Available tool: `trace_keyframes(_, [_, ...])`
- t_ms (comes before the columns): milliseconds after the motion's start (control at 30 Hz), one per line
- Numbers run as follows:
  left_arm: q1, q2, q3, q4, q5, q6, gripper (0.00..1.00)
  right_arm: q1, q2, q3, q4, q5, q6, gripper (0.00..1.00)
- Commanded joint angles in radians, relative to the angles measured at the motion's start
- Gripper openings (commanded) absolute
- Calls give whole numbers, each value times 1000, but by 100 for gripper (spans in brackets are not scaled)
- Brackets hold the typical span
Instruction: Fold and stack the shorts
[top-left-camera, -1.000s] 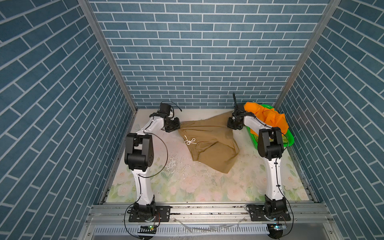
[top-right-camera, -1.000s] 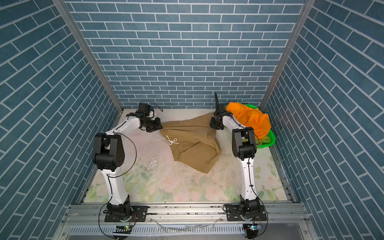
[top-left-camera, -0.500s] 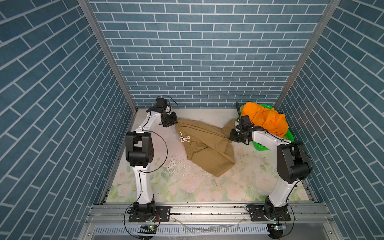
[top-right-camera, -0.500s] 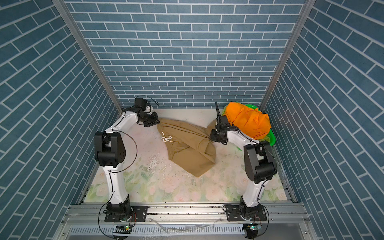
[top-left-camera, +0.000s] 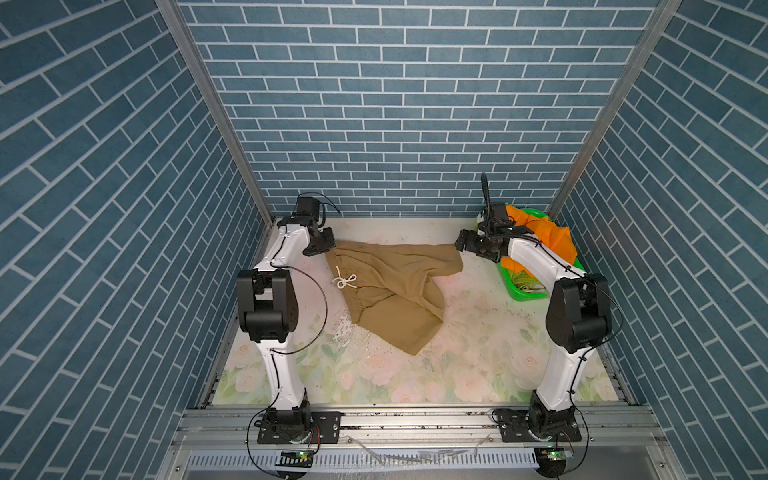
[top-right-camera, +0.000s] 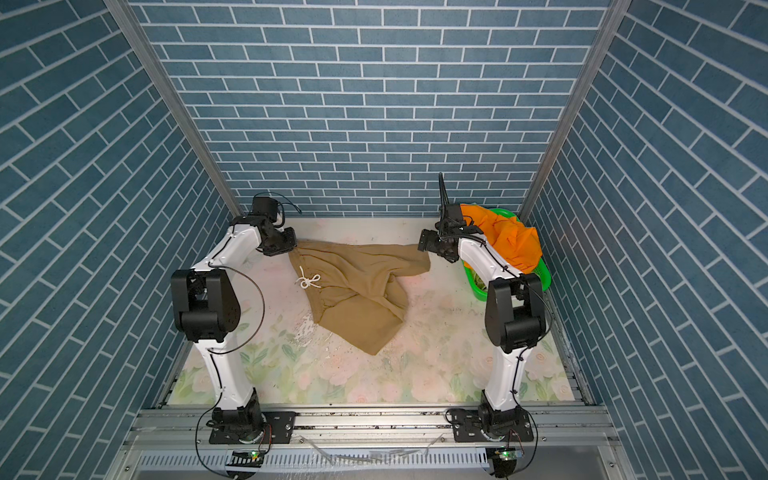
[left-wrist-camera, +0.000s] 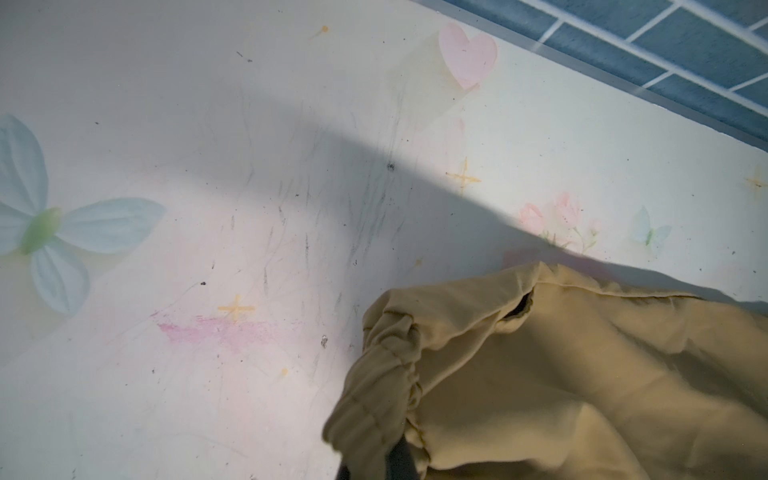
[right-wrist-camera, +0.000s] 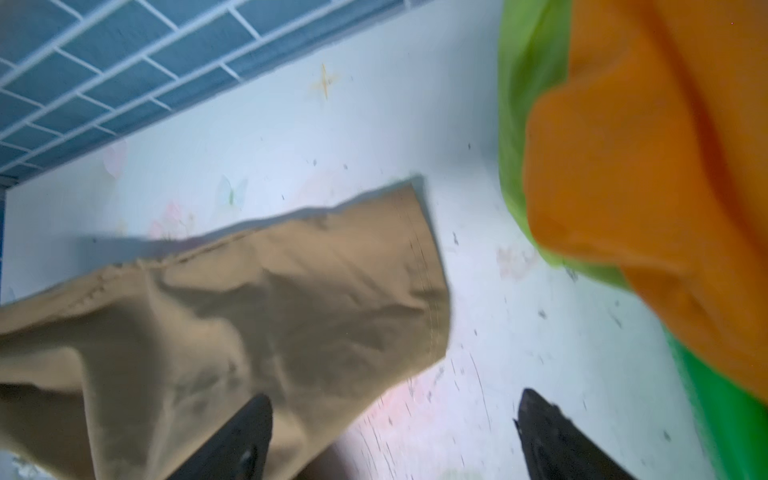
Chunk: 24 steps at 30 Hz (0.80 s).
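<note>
Tan shorts (top-left-camera: 386, 291) lie far-centre on the table (top-left-camera: 478, 332), the left gripper (top-left-camera: 328, 248) pinching the waistband corner (left-wrist-camera: 386, 374) and the right gripper (right-wrist-camera: 390, 415) spread-jawed over the leg hem (right-wrist-camera: 432, 291); best tension this far edge straight before folding.

Green basket (top-left-camera: 512, 289) at rt rear of floral table (top-left-camera: 478, 353).

Shorts I can count: two, tan shorts (top-left-camera: 395, 286) and orange shorts (top-left-camera: 557, 239). One green basket (top-left-camera: 513, 287). My pincers: two, left pincer (top-left-camera: 327, 246) and right pincer (top-left-camera: 459, 245).
</note>
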Motion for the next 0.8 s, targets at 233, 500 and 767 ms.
trace_keyframes(233, [-3, -32, -52, 62, -13, 49, 0, 0, 328, 280, -89, -45, 18, 96])
trace_keyframes(500, [-37, -16, -51, 63, 0, 60, 0, -3, 529, 529, -168, -44, -15, 97])
trace_keyframes(767, [-40, -21, -50, 49, 6, 78, 0, -1, 628, 610, -189, -65, -22, 89])
